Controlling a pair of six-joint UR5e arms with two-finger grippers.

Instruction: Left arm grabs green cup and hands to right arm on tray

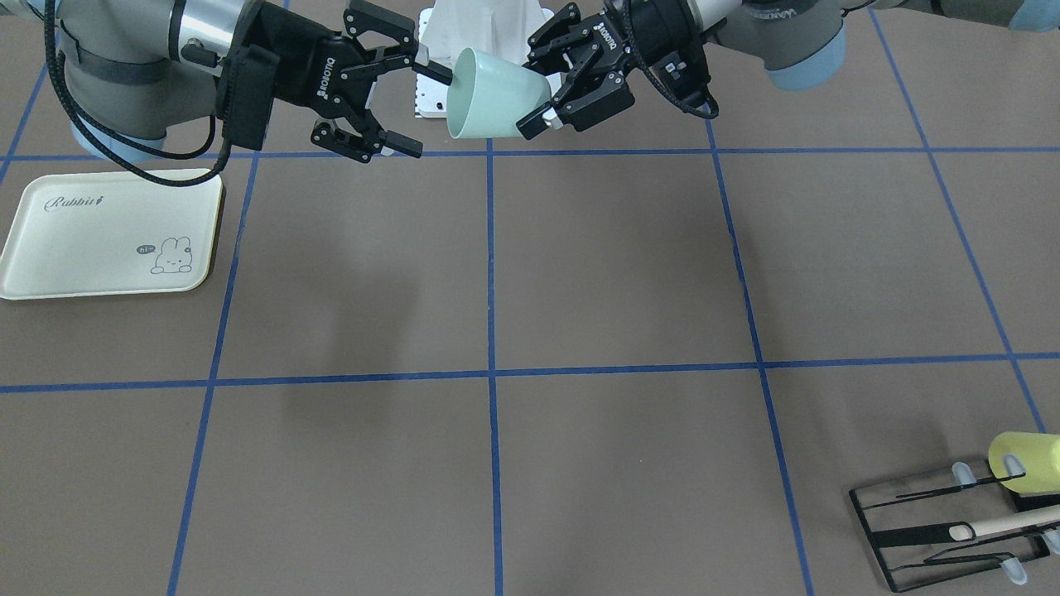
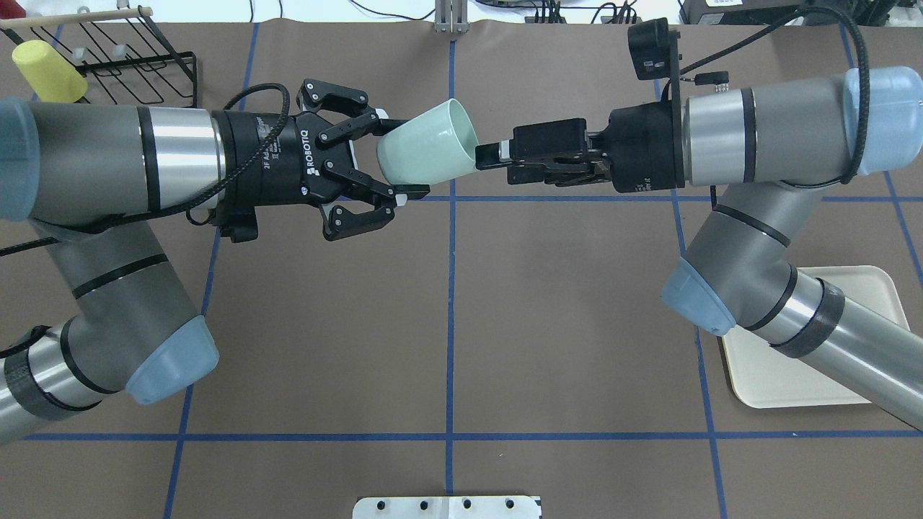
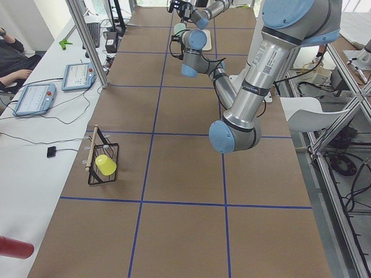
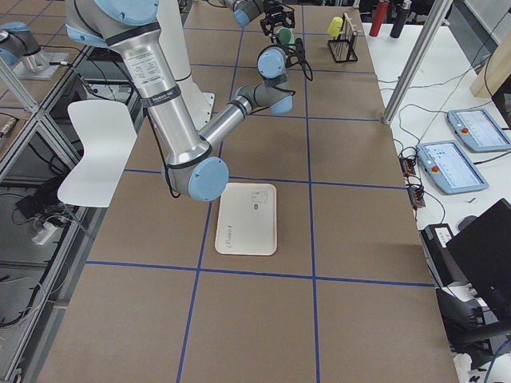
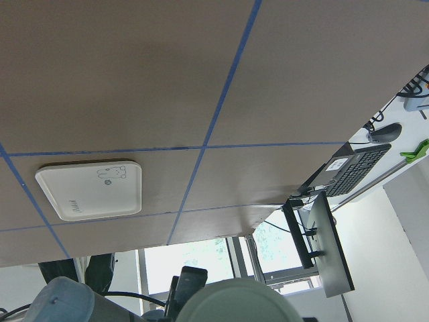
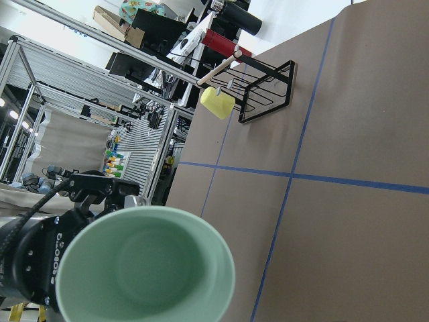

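The pale mint-green cup (image 1: 497, 95) hangs on its side in the air over the far middle of the table, and it also shows in the overhead view (image 2: 425, 151). My left gripper (image 1: 542, 91) is shut on its narrow base (image 2: 400, 155). The cup's open mouth (image 6: 144, 268) faces my right gripper (image 1: 422, 112), which is open. One of its fingers (image 1: 435, 73) touches the rim and the other is well clear of it. The cream tray (image 1: 108, 236) lies flat on the table under my right arm (image 2: 764, 375), apart from both grippers.
A black wire rack (image 1: 952, 530) with a yellow-green cup (image 1: 1027, 459) and a wooden rod stands at the table's corner on my left (image 2: 144, 65). Blue tape lines grid the brown table. A white base plate (image 2: 447, 507) sits at my edge.
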